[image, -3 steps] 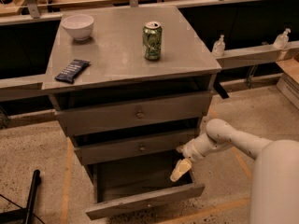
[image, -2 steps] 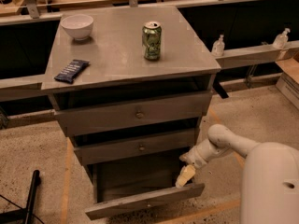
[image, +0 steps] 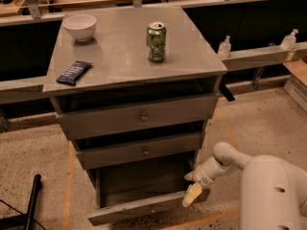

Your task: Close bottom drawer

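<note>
The bottom drawer (image: 144, 208) of the grey cabinet (image: 129, 114) stands pulled well out, its deep dark box open to view and its slim front panel tilted low near the floor. My gripper (image: 193, 194) is at the right end of that front panel, its pale fingertips touching or just above the panel's top edge. The white arm (image: 268, 190) comes in from the lower right. The middle drawer (image: 144, 151) and top drawer (image: 141, 116) sit slightly ajar above it.
On the cabinet top stand a green can (image: 156, 42), a white bowl (image: 79, 27) and a dark snack bar (image: 74, 72). A black pole (image: 32, 200) lies on the speckled floor at lower left. Bottles (image: 223, 47) sit on a ledge at the right.
My gripper has dropped lower and slightly forward, from the drawer's upper right side down to the right end of its front panel. The drawer looks just as far out.
</note>
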Controlling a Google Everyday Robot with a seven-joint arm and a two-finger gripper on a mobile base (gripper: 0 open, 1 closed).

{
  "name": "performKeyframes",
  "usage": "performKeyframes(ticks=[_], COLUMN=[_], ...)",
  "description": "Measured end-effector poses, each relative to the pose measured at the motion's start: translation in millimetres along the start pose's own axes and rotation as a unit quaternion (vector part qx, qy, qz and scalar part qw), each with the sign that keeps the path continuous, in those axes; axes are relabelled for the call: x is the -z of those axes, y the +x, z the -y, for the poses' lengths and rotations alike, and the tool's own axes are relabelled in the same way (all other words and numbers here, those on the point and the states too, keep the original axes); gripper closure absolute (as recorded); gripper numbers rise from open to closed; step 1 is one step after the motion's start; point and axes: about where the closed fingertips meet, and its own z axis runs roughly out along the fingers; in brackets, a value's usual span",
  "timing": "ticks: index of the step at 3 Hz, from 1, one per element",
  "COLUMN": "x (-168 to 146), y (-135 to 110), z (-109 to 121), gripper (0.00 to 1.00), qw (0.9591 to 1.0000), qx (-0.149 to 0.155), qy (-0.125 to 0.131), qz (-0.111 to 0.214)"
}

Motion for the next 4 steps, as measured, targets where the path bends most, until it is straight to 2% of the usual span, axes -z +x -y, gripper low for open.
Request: performKeyframes(ticks=[1, 2, 3, 4], x=[-16, -24, -28, -28], y=[18, 45, 61, 70], z=[4, -2, -12, -23], gripper=[0.00, 0.00, 0.18, 0.49], qw=[0.9997, 0.9994, 0.9991, 0.9978], qx=[-0.009, 0.000, 0.013, 0.032], qy=[-0.020, -0.030, -0.038, -0.055], qz=[-0.010, -0.020, -0.013, 0.021])
